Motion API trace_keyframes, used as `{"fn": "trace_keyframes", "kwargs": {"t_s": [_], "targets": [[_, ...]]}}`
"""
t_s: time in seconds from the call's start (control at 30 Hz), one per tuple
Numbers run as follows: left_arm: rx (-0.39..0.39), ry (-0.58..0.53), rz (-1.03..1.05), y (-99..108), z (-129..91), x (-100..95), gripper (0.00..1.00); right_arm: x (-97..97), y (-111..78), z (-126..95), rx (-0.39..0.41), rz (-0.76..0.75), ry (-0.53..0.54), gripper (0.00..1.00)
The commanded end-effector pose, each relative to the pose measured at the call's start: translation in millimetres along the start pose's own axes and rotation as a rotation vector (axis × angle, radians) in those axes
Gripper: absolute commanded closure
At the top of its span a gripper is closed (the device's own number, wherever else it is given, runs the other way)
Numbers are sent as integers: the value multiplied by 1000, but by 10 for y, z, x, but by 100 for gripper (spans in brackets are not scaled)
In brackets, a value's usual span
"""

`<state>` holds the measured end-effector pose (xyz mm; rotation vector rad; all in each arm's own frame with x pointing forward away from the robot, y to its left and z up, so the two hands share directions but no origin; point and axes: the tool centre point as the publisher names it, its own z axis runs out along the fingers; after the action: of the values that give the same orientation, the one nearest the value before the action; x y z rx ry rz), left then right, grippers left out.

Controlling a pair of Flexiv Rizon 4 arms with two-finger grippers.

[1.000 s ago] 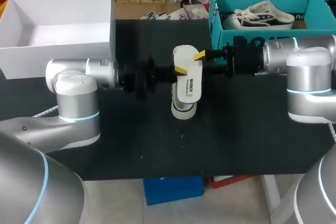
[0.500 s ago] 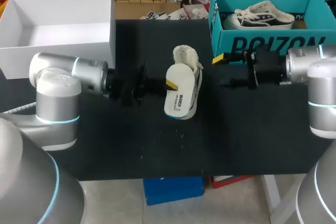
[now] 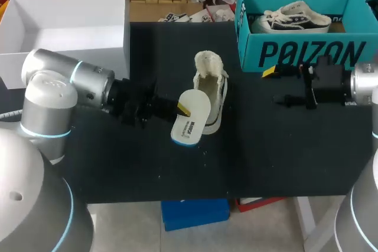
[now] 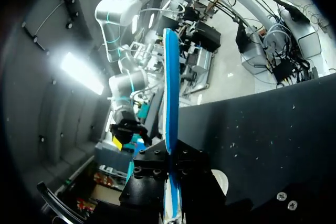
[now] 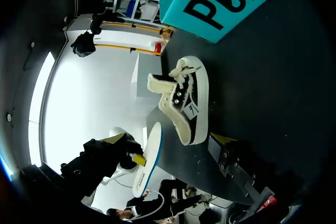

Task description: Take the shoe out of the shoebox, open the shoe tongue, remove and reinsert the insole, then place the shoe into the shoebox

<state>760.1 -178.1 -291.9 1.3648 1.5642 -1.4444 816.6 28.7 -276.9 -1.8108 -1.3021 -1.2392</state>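
Insole (image 3: 192, 123) sits clamped between the left gripper's (image 3: 181, 109) fingers at centre frame, just left of the shoe (image 3: 212, 87) lying on the table. Right gripper (image 3: 276, 85) hangs at the right, fingers spread and empty, below the teal shoebox (image 3: 307, 54).

Black counter (image 3: 266, 157), its surface flecked with small pale specks (image 3: 159, 175). A cream shoe (image 3: 214, 95) stood on its sole near the middle, fleecy collar toward the far edge. An open teal shoebox (image 3: 295, 51) sat at the far right, well apart from an open white box (image 3: 65, 51) at the far left; the shoe lay between the two, touching neither.
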Motion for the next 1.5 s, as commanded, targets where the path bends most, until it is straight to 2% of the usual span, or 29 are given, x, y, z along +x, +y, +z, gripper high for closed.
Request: {"fn": "trace_keyframes", "kwargs": {"t_s": [0.03, 0.17, 0.33, 0.77, 1.27, 1.5], "targets": [[11, 37, -9, -70, -6, -16, 100, 50, -145, -284, -79, 2, -17, 0], [33, 57, -14, -111, 16, -10, 100, 84, -221, -425, -107, -6, -30, 0], [102, 79, -45, -174, 47, 38, 100, 148, -328, -575, -123, -23, -42, 0], [126, 170, -57, -247, 19, 119, 100, 159, -341, -584, -122, -28, -48, 0], [99, 233, -72, -43, -122, 200, 100, 159, -341, -584, -122, -28, -48, 0], [132, 278, -64, 39, -120, 177, 100, 159, -341, -584, -122, -28, -48, 0]]}}
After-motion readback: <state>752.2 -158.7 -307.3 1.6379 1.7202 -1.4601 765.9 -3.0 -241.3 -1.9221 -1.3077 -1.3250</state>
